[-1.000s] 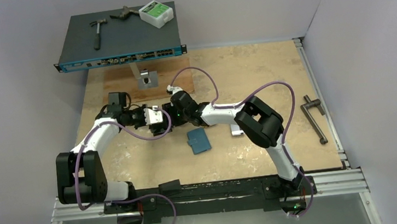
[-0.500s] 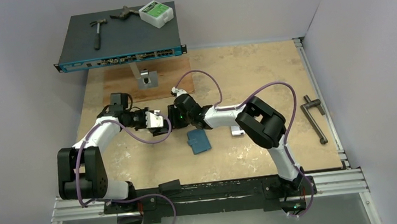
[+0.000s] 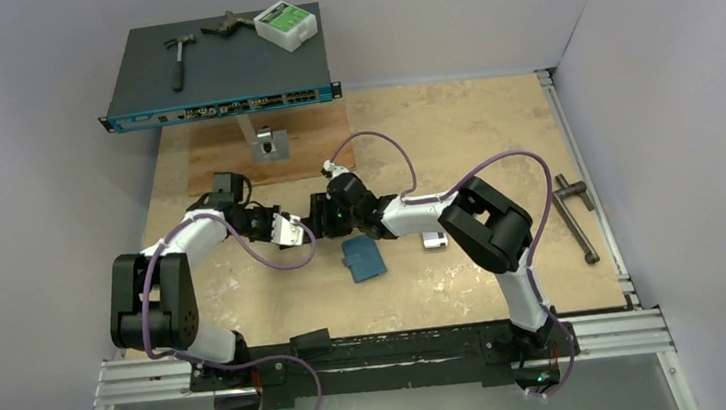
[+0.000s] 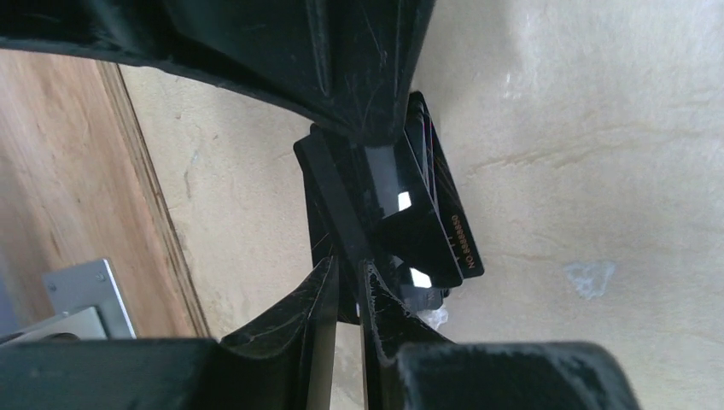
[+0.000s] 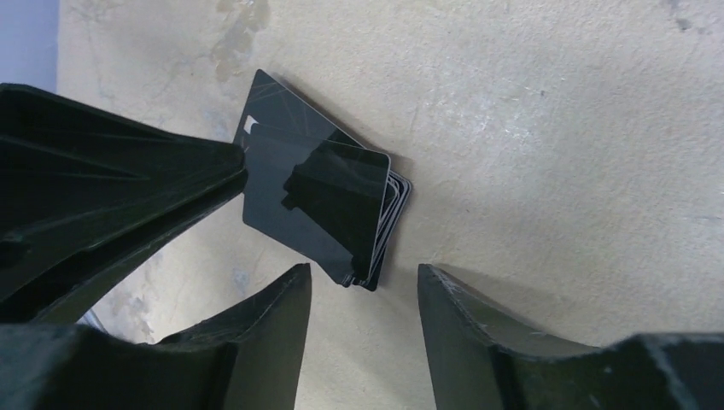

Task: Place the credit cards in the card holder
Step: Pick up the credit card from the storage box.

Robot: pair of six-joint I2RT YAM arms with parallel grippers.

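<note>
Gathering the credit cards (image 5: 316, 213) looks to be the step in hand: a small fanned stack of them, dark in the wrist views, sits pinched edge-on in the left gripper (image 4: 348, 273), whose jaws are closed down to a narrow slit on the cards. Whether the stack rests on the table (image 3: 474, 144) or hangs just above it I cannot tell. The right gripper (image 5: 363, 278) faces it with its fingers spread apart and nothing between them; the stack's lower corner points into that gap without being gripped. The card holder (image 3: 362, 258), teal and apparently folded shut, lies flat on the table just on the near side of the two grippers, untouched, and one pale card (image 3: 434, 240) lies beside the right arm's elbow. To my eye no card is in the holder yet. The next move probably calls for the right fingers to close on one card and draw it free, and the holder will need opening. The left arm reaches forward and bends inward; the right forearm stretches leftward across the table, the grippers meeting nose to nose.
</note>
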